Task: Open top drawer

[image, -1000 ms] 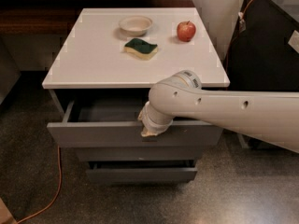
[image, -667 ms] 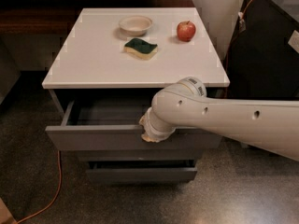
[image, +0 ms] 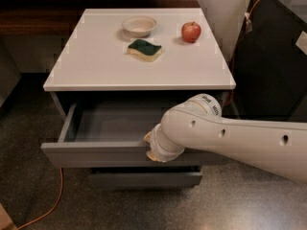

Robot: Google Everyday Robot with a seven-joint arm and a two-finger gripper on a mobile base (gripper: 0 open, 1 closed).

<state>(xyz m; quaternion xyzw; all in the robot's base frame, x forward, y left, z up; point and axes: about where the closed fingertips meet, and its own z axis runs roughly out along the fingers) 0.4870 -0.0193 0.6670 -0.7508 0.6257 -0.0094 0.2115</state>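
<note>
Camera view puts my claw (image: 151,147) at the front lip of the top drawer (image: 96,153), right of the middle of its width, with the beige tips showing just above and just below the lip's top edge. I cannot tell how the claw is set, since the wrist covers most of it. The white arm (image: 240,140) runs off to the right behind it and crosses the drawer's right end. The top drawer stands pulled out from the cabinet, its grey front nearest me and its plain grey inside showing behind the claw and to its left. Below the claw a narrower grey drawer front (image: 144,179) sits farther back. Above, the white counter (image: 91,66) overhangs the drawer's back part and carries a pale bowl (image: 139,25), a green and yellow sponge (image: 144,50) just in front of the bowl, and a red apple (image: 191,31) to the right. An orange cable (image: 53,200) trails over the floor at lower left.
</note>
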